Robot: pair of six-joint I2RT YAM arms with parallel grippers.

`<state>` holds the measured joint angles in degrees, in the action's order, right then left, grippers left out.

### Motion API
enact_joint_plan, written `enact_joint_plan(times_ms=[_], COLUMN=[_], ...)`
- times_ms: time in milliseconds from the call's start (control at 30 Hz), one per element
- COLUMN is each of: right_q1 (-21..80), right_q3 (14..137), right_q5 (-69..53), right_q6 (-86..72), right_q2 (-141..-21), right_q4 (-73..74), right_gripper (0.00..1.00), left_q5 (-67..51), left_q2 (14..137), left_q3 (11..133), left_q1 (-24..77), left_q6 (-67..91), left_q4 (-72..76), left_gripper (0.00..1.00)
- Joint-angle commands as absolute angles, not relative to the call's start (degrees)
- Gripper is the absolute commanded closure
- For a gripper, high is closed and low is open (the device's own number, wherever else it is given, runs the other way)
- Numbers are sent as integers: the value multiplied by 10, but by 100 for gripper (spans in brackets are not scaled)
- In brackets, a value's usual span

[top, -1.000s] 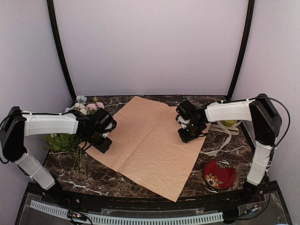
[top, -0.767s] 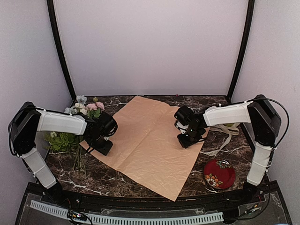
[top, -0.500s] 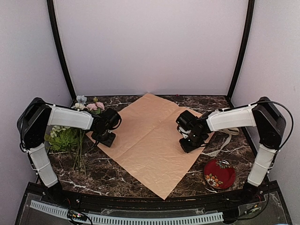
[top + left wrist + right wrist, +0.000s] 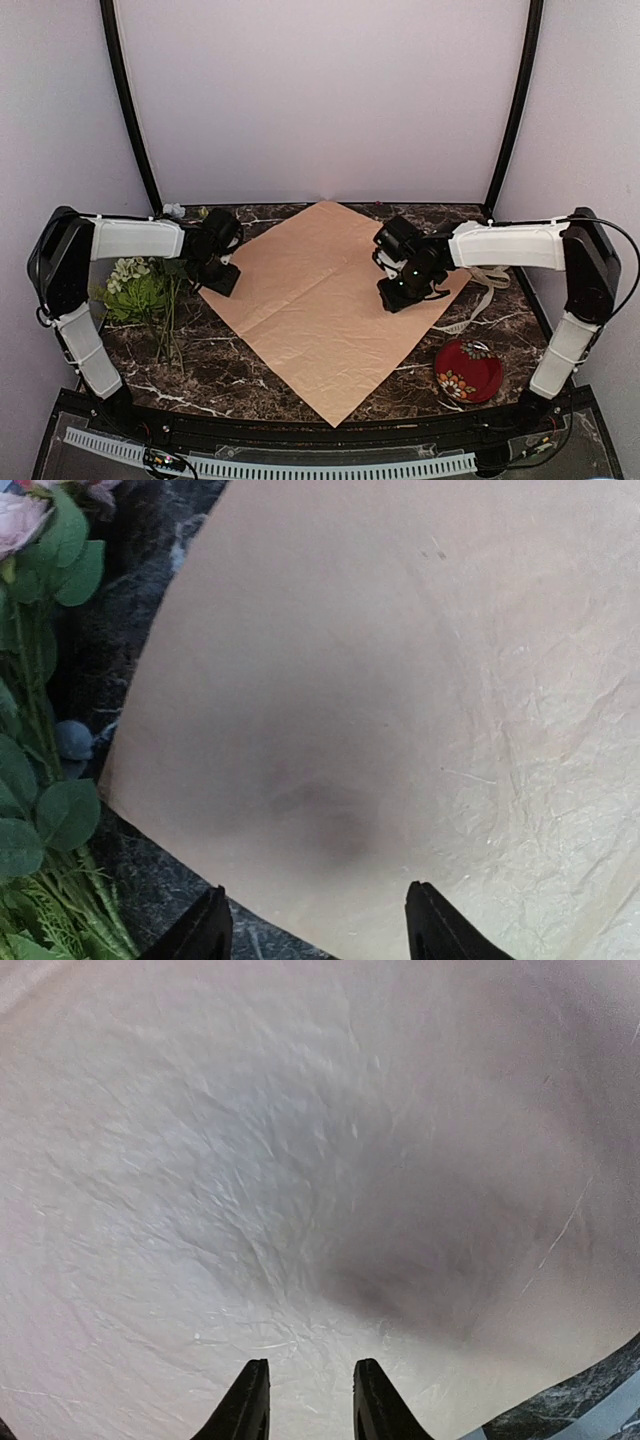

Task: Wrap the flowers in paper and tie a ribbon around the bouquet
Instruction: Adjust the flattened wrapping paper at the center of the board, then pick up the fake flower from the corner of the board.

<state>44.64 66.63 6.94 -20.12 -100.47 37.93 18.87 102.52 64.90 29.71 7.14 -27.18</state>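
**Top view.** Paper [image 4: 320,300], peach side up, spread flat on the dark marble tabletop [image 4: 220,370] and turned like a diamond, with one corner far and one near. Flowers [image 4: 140,290] lying on the tabletop just left of the paper, leaves bunched and thin stems pointing near. Left hand [image 4: 218,280] low over the paper's left corner, close beside the flowers. Right hand [image 4: 400,292] low over the paper's right part, inside its edge. Ribbon [image 4: 480,290] in loose loops right of the paper, partly hidden under the right forearm. Red patterned plate [image 4: 468,370] at near right, apart from the paper.

**Left wrist view.** Left hand [image 4: 318,930] with fingers wide apart and nothing between them. Cream, crinkled paper [image 4: 380,680] flat below, its left edge curving across the view. Flowers [image 4: 40,780] along the left margin: green leaves, stems, a pink bloom at top. Strip of tabletop [image 4: 130,640] between leaves and paper.

**Right wrist view.** Right hand [image 4: 308,1400] with fingers narrowly apart, empty, with flat paper in the gap. Paper [image 4: 250,1160] filling almost the whole view, finely creased. Sliver of tabletop [image 4: 590,1400] at lower right.
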Motion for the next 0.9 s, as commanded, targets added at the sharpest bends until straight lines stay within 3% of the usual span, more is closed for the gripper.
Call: enact_joint_plan(times_ms=[0, 100, 233, 567, 867], right_q1=[451, 451, 451, 450, 450], right_q3=[717, 715, 702, 695, 686], right_q5=[82, 95, 98, 95, 92], right_q6=[-189, -181, -171, -153, -158], right_q2=[-942, -928, -927, -954, -954], right_q4=[382, 378, 367, 362, 359], right_gripper=[70, 69, 68, 67, 65], left_q5=[126, 113, 68, 103, 101], left_q2=[937, 911, 885, 925, 972], left_q3=[682, 665, 612, 576, 592], left_q1=[223, 149, 83, 69, 69], left_q6=[116, 172, 207, 207, 192], left_q4=[-324, -356, -355, -331, -312], left_gripper=[38, 40, 51, 70, 78])
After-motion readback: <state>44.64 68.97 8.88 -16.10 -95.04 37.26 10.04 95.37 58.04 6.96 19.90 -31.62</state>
